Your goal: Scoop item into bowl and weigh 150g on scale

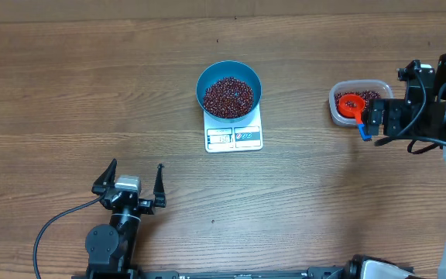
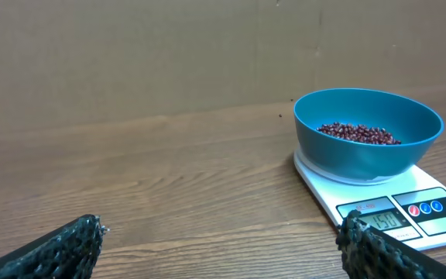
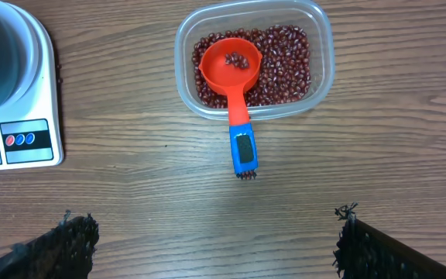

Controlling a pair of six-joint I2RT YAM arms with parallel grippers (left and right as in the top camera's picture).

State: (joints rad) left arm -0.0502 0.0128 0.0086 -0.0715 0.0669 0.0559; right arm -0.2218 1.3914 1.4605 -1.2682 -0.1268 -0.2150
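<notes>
With the beans (image 1: 228,96) heaped in the blue bowl (image 1: 242,74) on the scale (image 1: 235,138), whose display seemed to show the target, the red scoop (image 3: 232,68) lay parked in the tub (image 3: 321,46), and the left gripper (image 1: 136,169) and right gripper (image 3: 211,225) hung spread and empty, the weighing apparently done.

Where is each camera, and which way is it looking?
Overhead: above the table, looking straight down; left arm and right arm show.
Left wrist: low, looking across at the bowl on the scale; open left claw shows.
Right wrist: higher, looking down at the tub and scoop; open right claw shows.
Shared: both wrist views see the scale.
</notes>
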